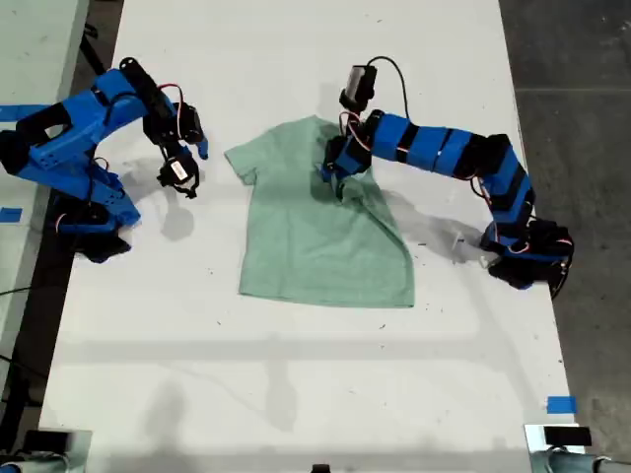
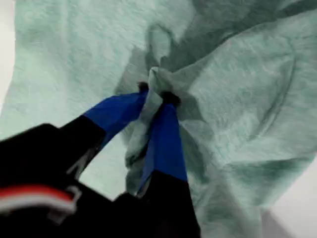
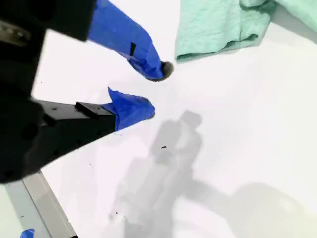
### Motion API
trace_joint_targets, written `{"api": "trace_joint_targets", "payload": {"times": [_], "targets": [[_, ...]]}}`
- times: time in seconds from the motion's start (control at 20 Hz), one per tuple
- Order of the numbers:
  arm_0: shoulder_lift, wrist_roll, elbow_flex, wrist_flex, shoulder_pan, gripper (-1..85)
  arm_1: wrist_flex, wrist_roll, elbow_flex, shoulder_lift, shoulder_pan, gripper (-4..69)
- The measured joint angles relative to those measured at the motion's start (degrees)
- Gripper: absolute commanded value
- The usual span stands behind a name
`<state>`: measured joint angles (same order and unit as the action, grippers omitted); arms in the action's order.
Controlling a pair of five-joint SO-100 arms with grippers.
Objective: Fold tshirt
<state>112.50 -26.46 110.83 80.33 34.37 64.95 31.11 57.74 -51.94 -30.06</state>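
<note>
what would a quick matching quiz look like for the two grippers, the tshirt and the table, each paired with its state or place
Column one:
1. my first gripper
2. my second gripper
3. tshirt
4. table

Column two:
A. white, lies under everything
B. jaws apart over bare surface, holding nothing
C. jaws shut on a bunch of fabric
D. mint green, mostly flat, one side pulled up

Pairs: 1-C, 2-B, 3-D, 4-A
</note>
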Motion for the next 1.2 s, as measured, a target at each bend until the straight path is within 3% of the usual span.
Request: {"api": "trace_joint_targets", "payload": {"times": [0.3, 0.65, 1.0, 1.2], "targets": [[-0.4, 0.0, 0.0, 0.0, -0.3, 15.8, 8.8, 1.3, -0.4, -4.2, 0.1, 24.9], [-7.4, -0.1, -9.5, 0.9, -0.7, 18.9, 19.5, 4.0, 7.2, -28.7, -0.4, 20.7], [-24.4, -2.8, -28.1, 4.3, -0.7, 20.6, 19.9, 3.3, 26.0, -41.0, -0.5, 22.2], [-33.3, -3.6, -30.4, 1.8, -0.6, 25.6, 18.4, 2.9, 32.1, -49.6, -0.5, 22.2]]}}
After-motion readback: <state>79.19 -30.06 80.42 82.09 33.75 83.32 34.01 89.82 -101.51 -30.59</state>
